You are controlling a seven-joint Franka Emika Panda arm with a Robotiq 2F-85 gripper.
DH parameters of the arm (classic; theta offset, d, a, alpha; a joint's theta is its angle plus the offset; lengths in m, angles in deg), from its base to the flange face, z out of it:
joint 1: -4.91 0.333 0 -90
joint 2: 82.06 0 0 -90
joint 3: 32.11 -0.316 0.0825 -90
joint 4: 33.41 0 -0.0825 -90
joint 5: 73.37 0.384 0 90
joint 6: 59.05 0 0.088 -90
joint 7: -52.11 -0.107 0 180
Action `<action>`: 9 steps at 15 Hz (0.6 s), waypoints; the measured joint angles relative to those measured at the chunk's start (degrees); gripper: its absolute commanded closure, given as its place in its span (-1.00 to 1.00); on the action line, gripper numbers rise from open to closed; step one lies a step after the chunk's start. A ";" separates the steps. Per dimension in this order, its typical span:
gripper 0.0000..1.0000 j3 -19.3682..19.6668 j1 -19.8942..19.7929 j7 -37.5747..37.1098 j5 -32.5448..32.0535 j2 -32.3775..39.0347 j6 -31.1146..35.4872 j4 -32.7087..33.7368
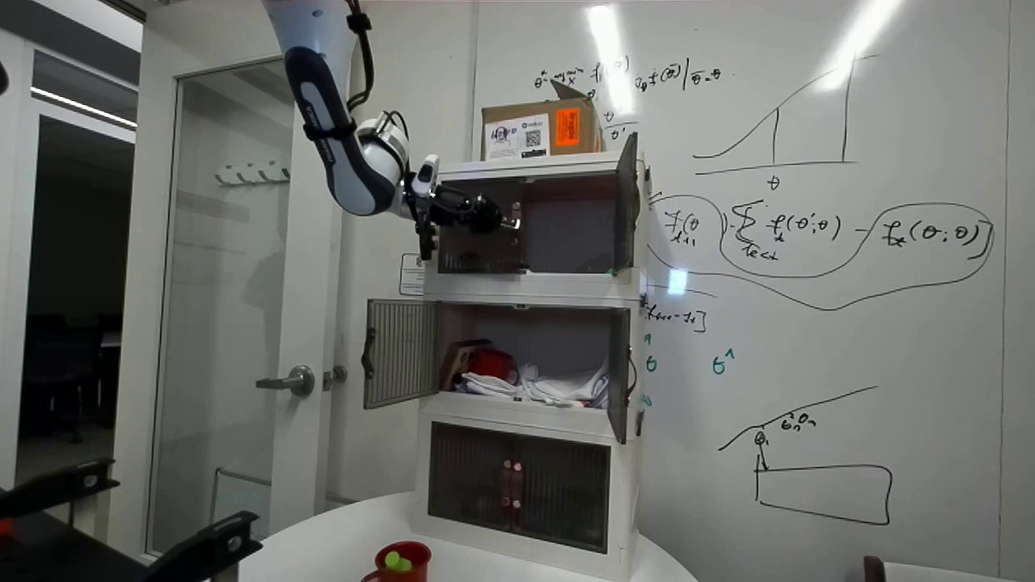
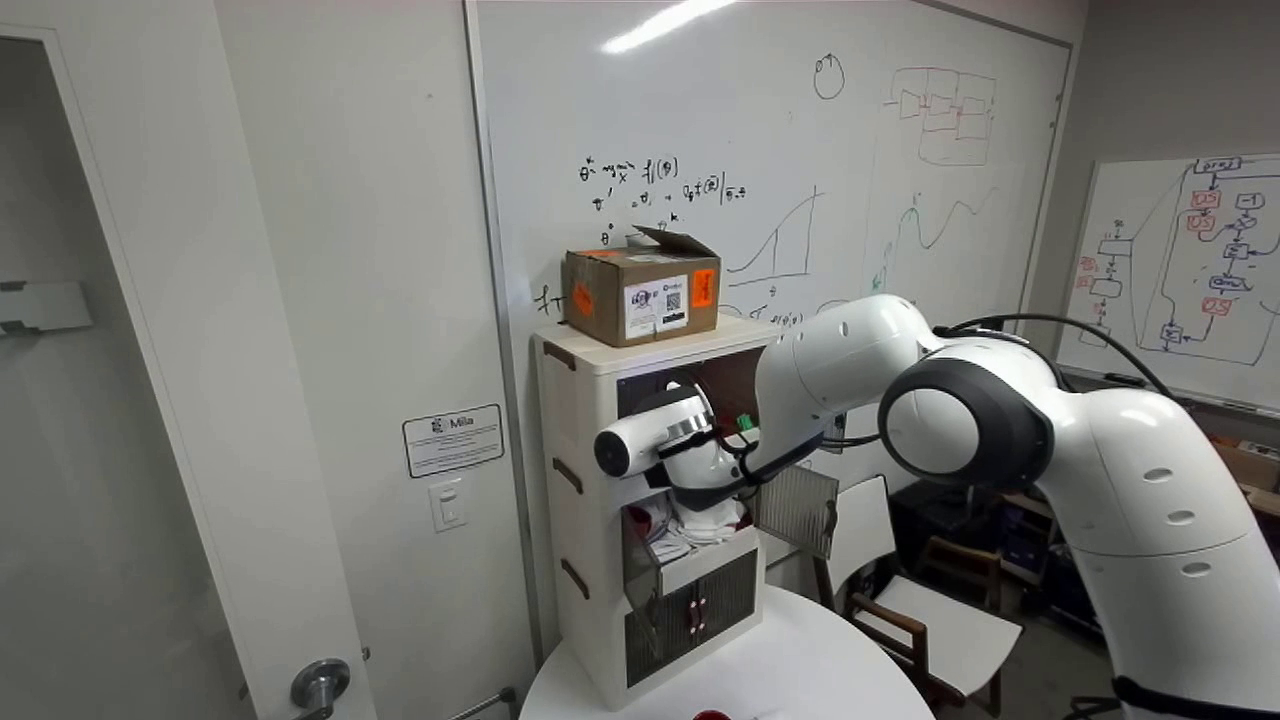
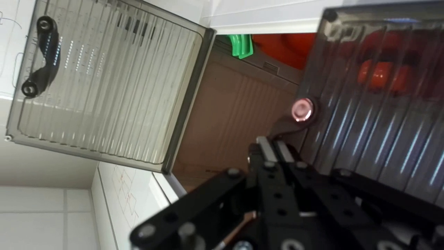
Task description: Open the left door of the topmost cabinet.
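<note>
The topmost cabinet (image 1: 534, 284) is a white unit with a dark grey interior; its side shows in an exterior view (image 2: 575, 400). The left door (image 1: 485, 257), a see-through ribbed pane, stands shut or only slightly ajar; I cannot tell which. It fills the right of the wrist view (image 3: 374, 135). Its handle (image 3: 302, 109) runs from a pale round knob to my fingertips. My gripper (image 3: 275, 147) has its fingertips nearly together around the handle, with a dark strip between the pads. In an exterior view my gripper (image 1: 511, 223) is in front of the door; elsewhere the arm hides it.
The right door (image 1: 627, 206) of this cabinet stands open, large in the wrist view (image 3: 111, 83). Below, the middle unit's doors (image 1: 400, 356) stand open, with cloths (image 1: 558, 386) inside. A cardboard box (image 1: 578, 125) is on top. A red mug (image 1: 408, 562) stands on the white table (image 1: 356, 525).
</note>
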 measured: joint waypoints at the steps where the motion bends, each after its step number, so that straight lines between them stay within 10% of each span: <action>1: 0.99 -0.02 0.24 0.02 0.03 -0.03 -0.68 -0.38; 9: 0.99 -0.97 1.71 0.02 -0.01 -3.22 -5.17 -6.36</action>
